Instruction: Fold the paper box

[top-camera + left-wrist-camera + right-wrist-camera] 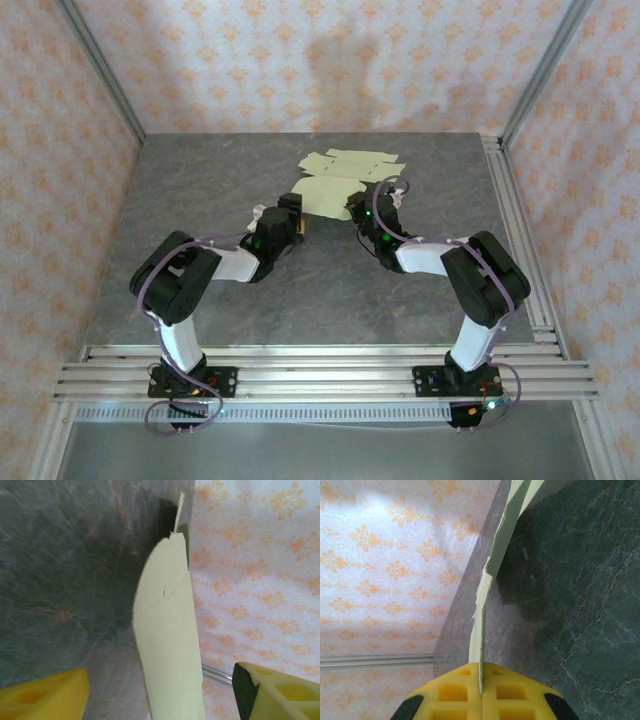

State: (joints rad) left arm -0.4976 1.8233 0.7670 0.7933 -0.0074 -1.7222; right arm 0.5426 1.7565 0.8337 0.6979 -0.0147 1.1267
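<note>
The right fingers [455,692] are pressed together on one edge of the pale green paper box [335,178], a cut card sheet at the far middle of the grey worktop [200,200]. The left fingers [45,695] stand apart, with a raised flap of the card between them and a gap on each side.

Grey marbled worktop [330,290] spreads beneath the left end effector [293,206]; orange-patterned wall [250,60] stands beyond it, aluminium rails [320,365] back behind it.
</note>
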